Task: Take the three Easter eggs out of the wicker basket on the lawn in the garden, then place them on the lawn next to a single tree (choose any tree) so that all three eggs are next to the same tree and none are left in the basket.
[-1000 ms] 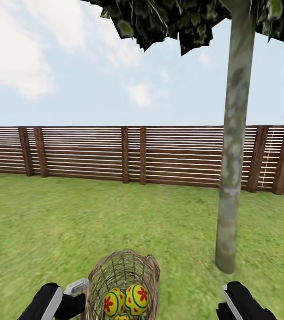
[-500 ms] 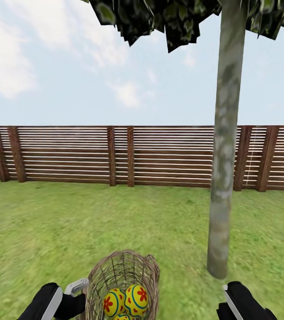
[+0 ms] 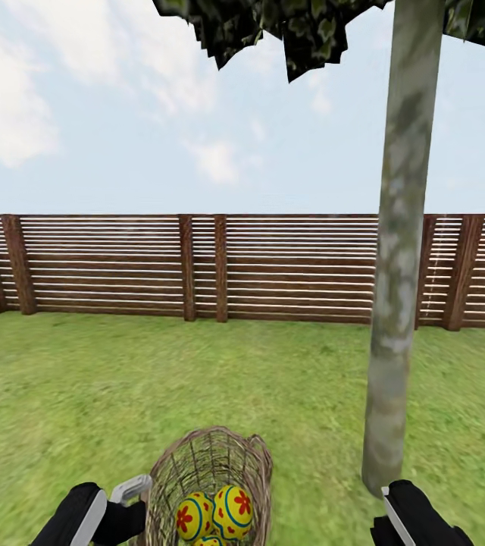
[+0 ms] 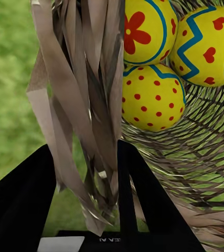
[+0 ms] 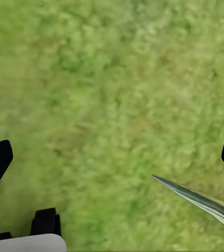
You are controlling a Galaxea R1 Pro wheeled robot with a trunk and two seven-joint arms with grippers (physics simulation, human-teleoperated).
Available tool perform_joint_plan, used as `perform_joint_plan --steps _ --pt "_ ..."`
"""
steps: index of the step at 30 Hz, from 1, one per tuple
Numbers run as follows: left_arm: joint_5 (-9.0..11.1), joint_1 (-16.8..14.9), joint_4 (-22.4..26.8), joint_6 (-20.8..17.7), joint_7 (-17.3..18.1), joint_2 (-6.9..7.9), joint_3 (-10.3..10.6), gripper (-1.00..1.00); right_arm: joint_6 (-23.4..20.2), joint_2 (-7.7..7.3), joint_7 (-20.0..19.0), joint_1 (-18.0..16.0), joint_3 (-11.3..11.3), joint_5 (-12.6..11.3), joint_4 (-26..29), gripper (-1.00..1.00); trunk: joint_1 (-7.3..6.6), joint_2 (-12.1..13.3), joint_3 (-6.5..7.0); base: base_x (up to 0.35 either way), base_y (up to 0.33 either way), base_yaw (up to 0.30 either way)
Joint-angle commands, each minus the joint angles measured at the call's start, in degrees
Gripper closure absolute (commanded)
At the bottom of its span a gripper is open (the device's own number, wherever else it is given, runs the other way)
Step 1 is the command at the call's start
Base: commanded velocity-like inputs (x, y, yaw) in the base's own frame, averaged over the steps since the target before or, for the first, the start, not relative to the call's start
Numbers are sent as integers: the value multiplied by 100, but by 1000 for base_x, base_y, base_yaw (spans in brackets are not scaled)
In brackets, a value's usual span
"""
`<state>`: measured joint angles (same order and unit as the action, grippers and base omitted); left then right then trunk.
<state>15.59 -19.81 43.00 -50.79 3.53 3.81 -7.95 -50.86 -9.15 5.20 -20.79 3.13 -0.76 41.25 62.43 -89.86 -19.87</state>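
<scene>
Fence (image 3: 197, 265) behind tree (image 3: 394, 303); left gripper (image 4: 85, 173) clamps basket (image 3: 212, 462) rim, right gripper (image 5: 112, 168) spread over lawn (image 5: 112, 79).

Slatted wooden fence (image 3: 197, 265); cloudy sky (image 3: 121, 114)

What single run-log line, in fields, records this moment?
left gripper: shut on wicker basket rim | Easter eggs: three, in basket | right gripper: open, over lawn | tree: ahead right
</scene>
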Motion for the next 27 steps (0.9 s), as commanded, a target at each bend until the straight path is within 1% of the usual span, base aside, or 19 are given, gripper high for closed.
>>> perform_joint_plan --steps 1,11,16,23,27 --pt "67 -2 7 -28 48 -3 -19 100 -29 -7 25 -4 30 -11 6 -100 3 -4 -7 334 0 0" --pt "67 -4 8 -30 51 -3 -17 100 -29 -15 25 -4 25 -11 7 -100 3 -4 -7 334 0 -1" --pt "67 -5 7 -28 51 -3 -17 100 -20 -6 25 -4 26 -20 6 -100 3 -4 -7 334 0 -231" --pt "67 -3 15 -31 57 1 -22 100 -4 9 25 -4 43 -3 6 -100 3 -4 -7 330 0 -20" --pt "67 -5 16 -29 38 5 -22 100 -3 5 27 -4 47 -3 6 -100 3 -4 -7 64 0 0"
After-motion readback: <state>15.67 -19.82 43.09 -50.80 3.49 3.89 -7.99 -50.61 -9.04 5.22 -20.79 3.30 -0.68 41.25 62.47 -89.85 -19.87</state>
